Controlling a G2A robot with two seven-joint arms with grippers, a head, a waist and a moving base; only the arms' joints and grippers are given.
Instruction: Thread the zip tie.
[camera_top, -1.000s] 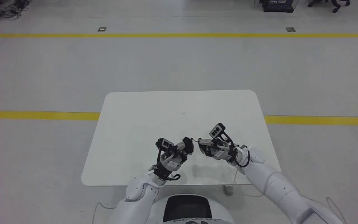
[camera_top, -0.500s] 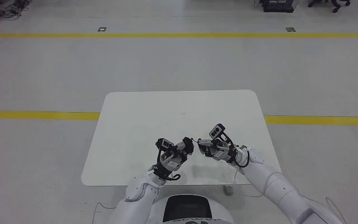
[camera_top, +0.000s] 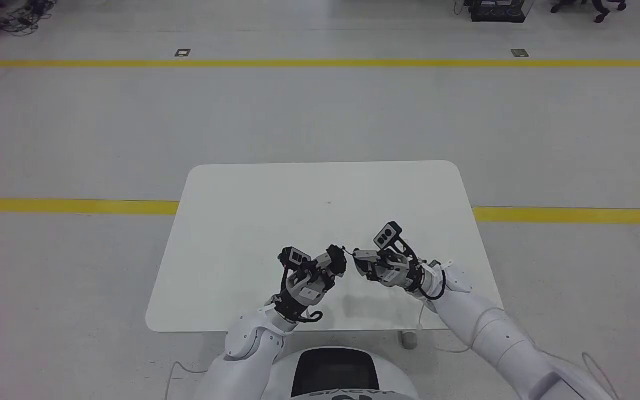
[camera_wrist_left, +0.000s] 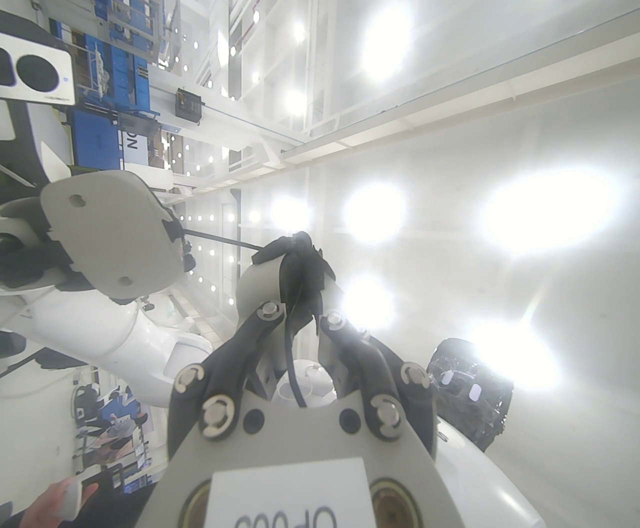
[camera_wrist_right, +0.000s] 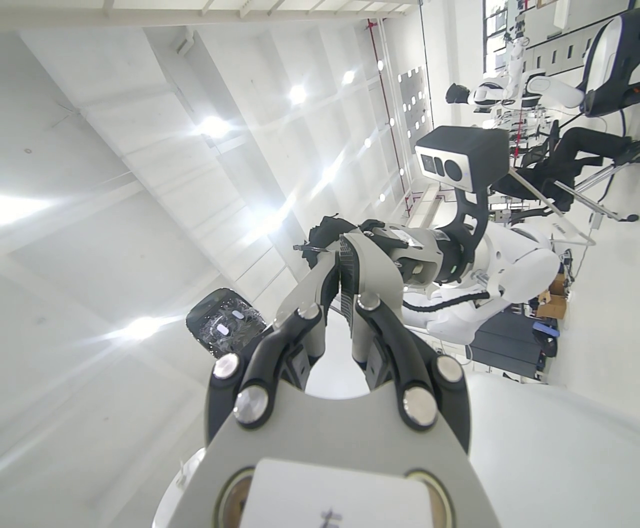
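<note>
Both grippers hang close together above the near part of the white table (camera_top: 320, 200), tips almost touching. My left gripper (camera_top: 335, 260) (camera_wrist_left: 297, 260), its fingertips wrapped in black tape, is shut on a thin black zip tie (camera_wrist_left: 289, 325), whose strap runs down between the fingers. A straight stretch of the zip tie (camera_wrist_left: 220, 239) spans the short gap to my right gripper, whose grey finger (camera_wrist_left: 110, 235) shows beside it. My right gripper (camera_top: 362, 262) (camera_wrist_right: 340, 267) is shut on the strap, and a short black end (camera_wrist_right: 306, 247) pokes out past its tips towards the taped left fingertips (camera_wrist_right: 325, 230).
The table's front edge (camera_top: 300, 328) lies just below the grippers, with bare tabletop beyond them. Grey floor with yellow lines (camera_top: 90, 206) surrounds the table.
</note>
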